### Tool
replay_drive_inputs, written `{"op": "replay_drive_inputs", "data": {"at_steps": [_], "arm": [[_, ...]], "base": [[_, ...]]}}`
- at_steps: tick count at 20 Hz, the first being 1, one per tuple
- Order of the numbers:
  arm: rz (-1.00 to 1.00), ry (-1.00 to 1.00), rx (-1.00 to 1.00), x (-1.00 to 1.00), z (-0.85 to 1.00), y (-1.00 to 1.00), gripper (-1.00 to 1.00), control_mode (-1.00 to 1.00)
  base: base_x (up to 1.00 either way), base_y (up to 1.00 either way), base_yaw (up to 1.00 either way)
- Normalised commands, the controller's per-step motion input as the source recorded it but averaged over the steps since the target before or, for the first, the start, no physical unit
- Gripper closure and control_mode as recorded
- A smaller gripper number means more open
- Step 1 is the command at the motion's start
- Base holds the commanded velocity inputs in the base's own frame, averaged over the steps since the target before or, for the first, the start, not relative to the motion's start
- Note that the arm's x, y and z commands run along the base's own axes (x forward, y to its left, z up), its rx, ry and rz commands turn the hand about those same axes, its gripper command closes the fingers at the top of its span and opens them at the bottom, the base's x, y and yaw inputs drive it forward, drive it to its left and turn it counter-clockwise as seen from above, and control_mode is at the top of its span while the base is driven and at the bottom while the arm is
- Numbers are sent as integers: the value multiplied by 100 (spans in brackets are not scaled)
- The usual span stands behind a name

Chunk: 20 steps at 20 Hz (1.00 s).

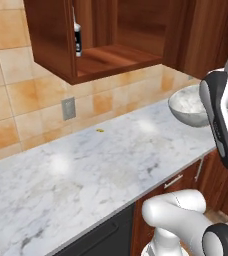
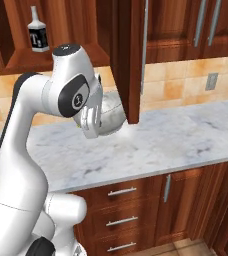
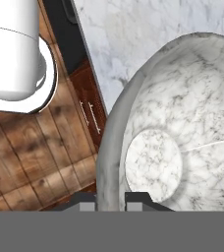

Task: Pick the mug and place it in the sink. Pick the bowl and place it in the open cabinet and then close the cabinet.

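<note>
My gripper (image 3: 110,201) is shut on the rim of the grey speckled bowl (image 3: 182,128), which hangs tilted above the marble counter (image 1: 86,170). The bowl (image 1: 187,106) sits at the right edge of the left base view, partly behind my arm. In the right base view the bowl (image 2: 111,116) is just left of the open cabinet's door (image 2: 128,60), below shelf height, with the hand (image 2: 90,122) against its left side. The dark red-brown cabinet (image 1: 111,59) stands open, its shelf bare at the front. The mug and the sink are out of view.
A white bottle (image 2: 37,35) with a black label stands inside the open cabinet at its left. Closed wall cabinets (image 2: 186,25) continue to the right. A wall outlet (image 1: 68,107) is on the tiles and a small yellow speck (image 1: 100,130) lies on the counter. Drawers (image 2: 121,192) sit below.
</note>
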Motion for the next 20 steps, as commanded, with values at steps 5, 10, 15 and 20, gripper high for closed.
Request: {"op": "replay_drive_inputs", "data": {"at_steps": [5, 10, 15, 20], "arm": [[0, 0, 0, 0, 0, 0, 100, 100], [0, 0, 0, 0, 0, 0, 100, 100], [3, -9, -6, 0, 4, 15, 100, -100], [6, -38, -30, 2, 32, 68, 100, -100]], "base": [[35, 46, 0], [14, 66, 10], [1, 55, 15], [0, 0, 0]]}}
